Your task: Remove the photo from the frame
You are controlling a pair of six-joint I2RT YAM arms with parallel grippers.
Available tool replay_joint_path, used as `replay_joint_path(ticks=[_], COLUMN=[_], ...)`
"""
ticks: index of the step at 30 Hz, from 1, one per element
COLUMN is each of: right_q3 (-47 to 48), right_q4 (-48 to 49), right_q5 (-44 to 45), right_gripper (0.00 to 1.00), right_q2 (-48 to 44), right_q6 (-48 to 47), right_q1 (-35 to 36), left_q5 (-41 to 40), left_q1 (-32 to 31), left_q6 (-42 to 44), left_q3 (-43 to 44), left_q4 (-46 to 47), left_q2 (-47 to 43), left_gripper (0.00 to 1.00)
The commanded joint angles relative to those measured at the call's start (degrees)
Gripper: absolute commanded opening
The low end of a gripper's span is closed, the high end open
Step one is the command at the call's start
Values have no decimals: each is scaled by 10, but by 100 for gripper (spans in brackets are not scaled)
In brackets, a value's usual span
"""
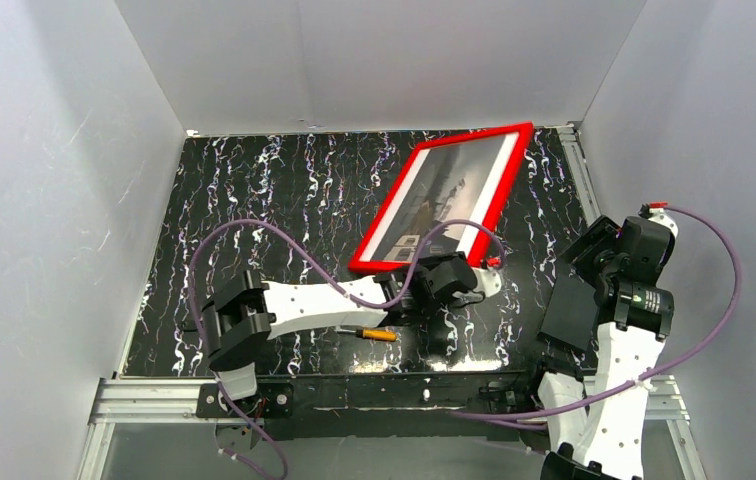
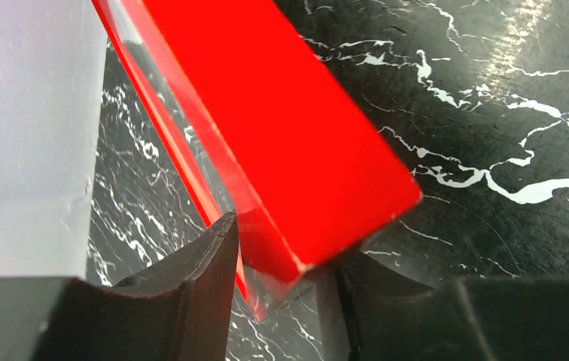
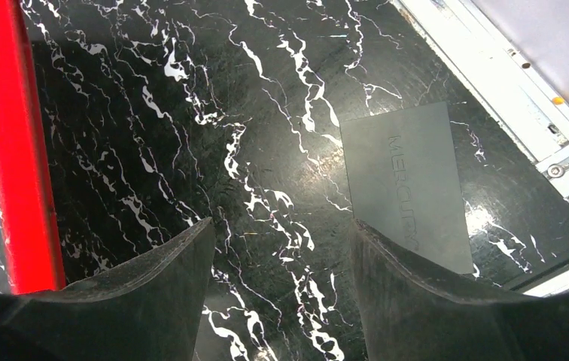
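Your left gripper (image 2: pixel 285 256) is clamped, part-way closed, on the near corner of the thin bright red rectangular picture frame (image 2: pixel 289 135). The dim grey-black photo (image 1: pixel 444 195) with white side strips sits inside that frame, towards the far right of the black marbled surface (image 3: pixel 266 113). Your right gripper (image 3: pixel 278 248) stands wide apart, holding nothing, above the surface near a dark grey rectangular sheet (image 3: pixel 409 180).
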Motion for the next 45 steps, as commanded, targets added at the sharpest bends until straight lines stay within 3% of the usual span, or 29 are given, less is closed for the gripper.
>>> replay_joint_path(ticks=[1, 8, 16, 22, 30, 36, 41, 45], right_q3=[17, 41, 21, 7, -9, -20, -32, -37], right_q4=[2, -19, -7, -2, 10, 19, 27, 28], right_q5=[26, 43, 23, 5, -17, -35, -42, -52], right_gripper=[73, 74, 74, 74, 74, 73, 73, 73], right_q2=[-17, -26, -33, -29, -23, -17, -17, -13], right_q6=[-5, -12, -14, -10, -2, 5, 7, 5], right_q1=[1, 1, 1, 1, 1, 1, 1, 1], left_q5=[-28, -36, -14, 1, 22, 31, 113, 154], left_q1=[3, 16, 67, 147, 263, 341, 444, 484], left_q6=[-154, -215, -328, -432, -635, -721, -823, -880], left_q3=[44, 52, 3, -65, -200, -263, -302, -345], left_q4=[-101, -115, -86, -90, -99, -124, -163, -168], left_q2=[-65, -123, -227, -307, -439, -516, -530, -538], left_gripper=[0, 0, 0, 0, 0, 0, 0, 0])
